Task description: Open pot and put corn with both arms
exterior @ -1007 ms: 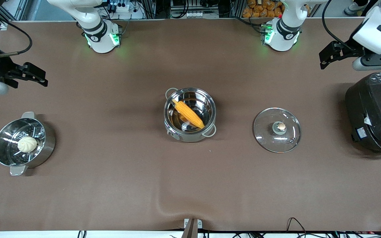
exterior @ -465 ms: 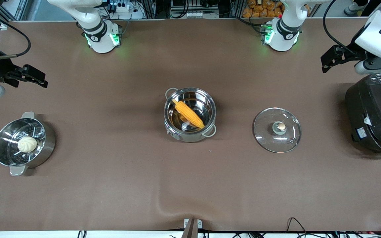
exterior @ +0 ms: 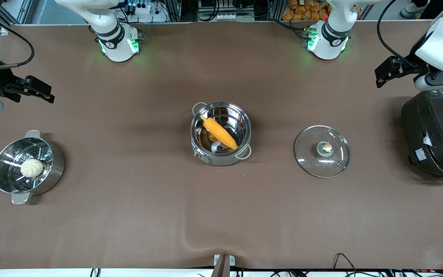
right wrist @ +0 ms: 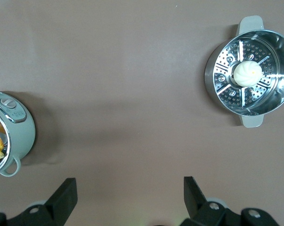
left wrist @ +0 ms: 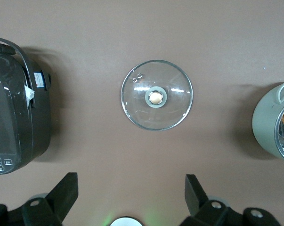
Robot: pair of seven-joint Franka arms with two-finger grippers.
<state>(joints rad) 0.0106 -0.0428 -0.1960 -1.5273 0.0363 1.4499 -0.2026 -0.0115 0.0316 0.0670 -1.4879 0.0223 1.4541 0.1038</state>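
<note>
Steel steamer pot with perforated insert, white bun inside, sits toward right arm's end of table. Clear glass lid with copper-coloured knob lies flat beside shiny round stainless-steel pot, toward left arm's end. Yellow-orange corn cob lies slanted inside uncovered pot. Large black cooker at left arm's end. Right gripper above steamer, fingers spread, empty. Left gripper beside cooker, fingers spread, empty.

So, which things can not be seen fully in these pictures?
- The pot: cut by the picture edge in both wrist views; the front view shows it whole.
- The corn: its lower side is hidden where it lies in the pot.
- The black cooker: cut by the edge in the front view.
- The left claw and the right claw, both open, are up in the air toward the table's ends.
</note>
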